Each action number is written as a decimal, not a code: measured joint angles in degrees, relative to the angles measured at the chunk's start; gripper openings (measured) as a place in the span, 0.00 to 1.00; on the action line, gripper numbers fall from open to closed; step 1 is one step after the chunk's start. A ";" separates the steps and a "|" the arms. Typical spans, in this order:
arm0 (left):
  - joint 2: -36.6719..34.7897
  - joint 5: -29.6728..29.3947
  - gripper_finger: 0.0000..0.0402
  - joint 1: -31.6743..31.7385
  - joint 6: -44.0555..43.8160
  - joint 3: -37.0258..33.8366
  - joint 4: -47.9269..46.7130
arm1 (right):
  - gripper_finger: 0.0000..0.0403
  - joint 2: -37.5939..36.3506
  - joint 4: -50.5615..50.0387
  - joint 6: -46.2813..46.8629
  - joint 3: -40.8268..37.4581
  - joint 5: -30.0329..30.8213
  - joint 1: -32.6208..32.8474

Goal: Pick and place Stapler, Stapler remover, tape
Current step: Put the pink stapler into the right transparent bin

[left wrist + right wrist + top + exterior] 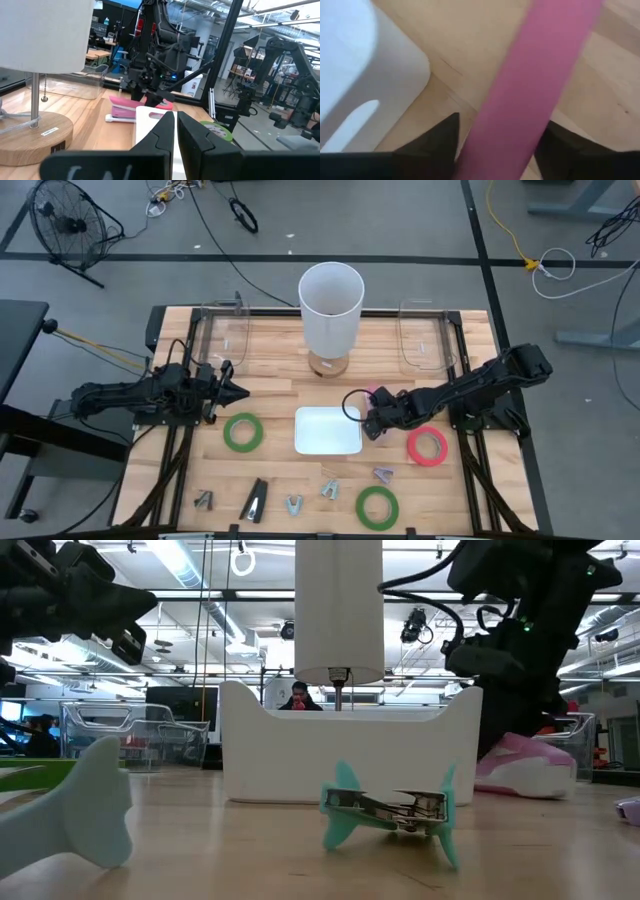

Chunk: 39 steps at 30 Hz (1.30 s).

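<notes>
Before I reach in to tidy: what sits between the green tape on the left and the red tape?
The white tray, seen in the high view, lies between the green tape and the red tape.

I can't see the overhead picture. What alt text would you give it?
The right gripper reaches down over a pink stapler beside a white tray on a wooden table. The left gripper waits shut at the left. Green and red tape rolls, staple removers and a white lamp are around them.

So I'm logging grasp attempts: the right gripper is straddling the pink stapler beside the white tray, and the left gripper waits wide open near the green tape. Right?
Not quite. The left gripper is shut, its fingers pressed together in the left wrist view. The rest holds: the right gripper straddles the pink stapler beside the white tray, and the left waits near the green tape.
</notes>
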 joint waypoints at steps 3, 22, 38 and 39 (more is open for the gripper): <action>0.00 0.00 0.06 0.00 0.00 0.00 0.00 | 0.34 -0.02 -0.49 -0.41 -0.06 -0.43 -0.15; 0.01 0.00 0.06 -0.01 0.04 0.00 -0.45 | 0.32 -11.45 -16.61 -11.28 8.26 2.34 -7.00; 0.02 -0.02 0.06 -0.01 0.09 -0.01 -1.17 | 0.32 -29.71 -37.17 -15.56 14.97 12.34 -22.84; 0.02 -0.01 0.06 0.00 0.09 -0.01 -1.18 | 0.32 -30.31 -36.99 -16.94 14.97 12.88 -25.22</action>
